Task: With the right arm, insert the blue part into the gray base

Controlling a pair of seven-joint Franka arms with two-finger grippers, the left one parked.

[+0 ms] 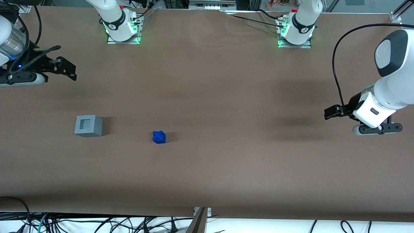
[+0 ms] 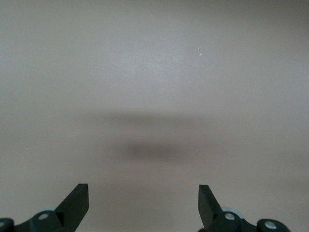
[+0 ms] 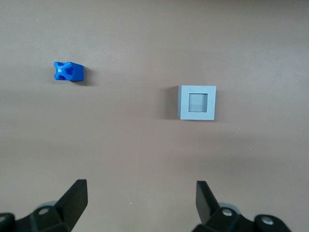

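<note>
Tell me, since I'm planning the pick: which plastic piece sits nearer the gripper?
The gray base, a cube with a square recess; the blue part lies farther toward the parked arm. The right gripper hangs open, empty.

Right arm [image 1: 13, 48] — cut off at frame edge

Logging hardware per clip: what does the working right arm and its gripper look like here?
The right arm has a white shell, a shiny silver wrist ring, black joint sections and a small blue light, with black cables looping over it. Its gripper is black with two tapered fingers, set apart, above the brown table, nearer to the front camera than the gray base.
</note>
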